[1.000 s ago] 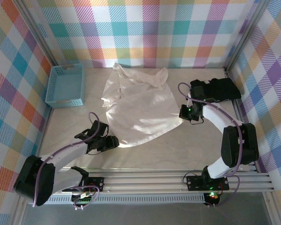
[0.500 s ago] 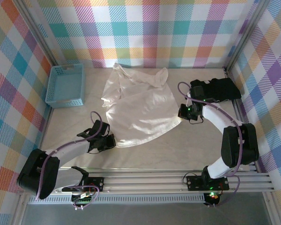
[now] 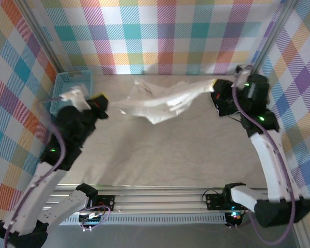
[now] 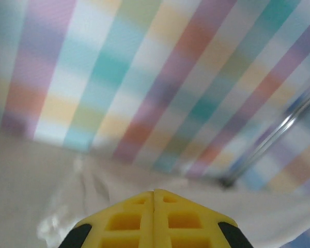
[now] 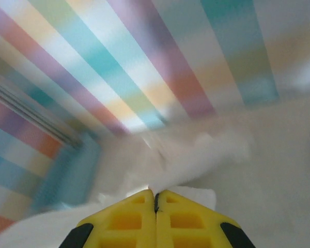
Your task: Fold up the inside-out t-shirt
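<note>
The white t-shirt hangs stretched in the air between my two raised arms, sagging and bunched in the middle above the table. At its left end my left gripper is shut on the cloth. My right gripper is shut on the right end. In the left wrist view the yellow fingers are pressed together, and blurred white t-shirt cloth spreads beyond them. From the right wrist camera the white t-shirt runs out from between the closed fingertips of the right gripper.
The blue basket stands at the back left, partly behind my left arm, and appears as a blue blur in the right wrist view. Checked walls close in the tan table on three sides. The right arm covers the back right corner.
Both arms have swung up from the table with the shirt's edges in them. The shirt, flat on the table before, now hangs stretched in the air near the back wall.
</note>
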Robot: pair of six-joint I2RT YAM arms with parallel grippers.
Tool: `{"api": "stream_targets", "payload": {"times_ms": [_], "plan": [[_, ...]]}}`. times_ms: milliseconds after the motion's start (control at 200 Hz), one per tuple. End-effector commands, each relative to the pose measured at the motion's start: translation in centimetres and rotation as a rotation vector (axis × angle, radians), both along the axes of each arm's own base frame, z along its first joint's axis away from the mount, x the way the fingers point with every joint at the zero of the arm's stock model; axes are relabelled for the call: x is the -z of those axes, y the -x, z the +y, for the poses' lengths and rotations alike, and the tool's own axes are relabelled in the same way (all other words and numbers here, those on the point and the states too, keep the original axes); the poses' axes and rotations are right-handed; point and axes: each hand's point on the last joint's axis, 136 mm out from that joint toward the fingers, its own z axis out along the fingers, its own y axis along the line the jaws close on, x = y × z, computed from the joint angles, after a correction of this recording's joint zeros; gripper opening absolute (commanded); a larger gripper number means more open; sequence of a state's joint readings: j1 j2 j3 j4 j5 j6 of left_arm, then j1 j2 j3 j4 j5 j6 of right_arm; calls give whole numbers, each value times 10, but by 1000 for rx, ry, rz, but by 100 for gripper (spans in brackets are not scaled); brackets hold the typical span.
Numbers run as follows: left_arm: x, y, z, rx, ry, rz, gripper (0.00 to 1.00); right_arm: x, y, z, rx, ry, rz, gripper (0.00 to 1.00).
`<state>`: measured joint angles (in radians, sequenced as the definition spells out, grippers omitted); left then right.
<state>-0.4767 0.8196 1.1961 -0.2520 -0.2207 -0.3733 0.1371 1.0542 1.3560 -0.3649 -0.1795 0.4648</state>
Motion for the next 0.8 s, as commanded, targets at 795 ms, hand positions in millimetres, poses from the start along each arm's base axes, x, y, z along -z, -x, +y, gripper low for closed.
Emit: {"api": "stream_targets", "payload": {"times_ms": [795], "plan": [[171,-74,-110,274,-258,493,25,-74,-4,78,-278,27,-74,0]]}}
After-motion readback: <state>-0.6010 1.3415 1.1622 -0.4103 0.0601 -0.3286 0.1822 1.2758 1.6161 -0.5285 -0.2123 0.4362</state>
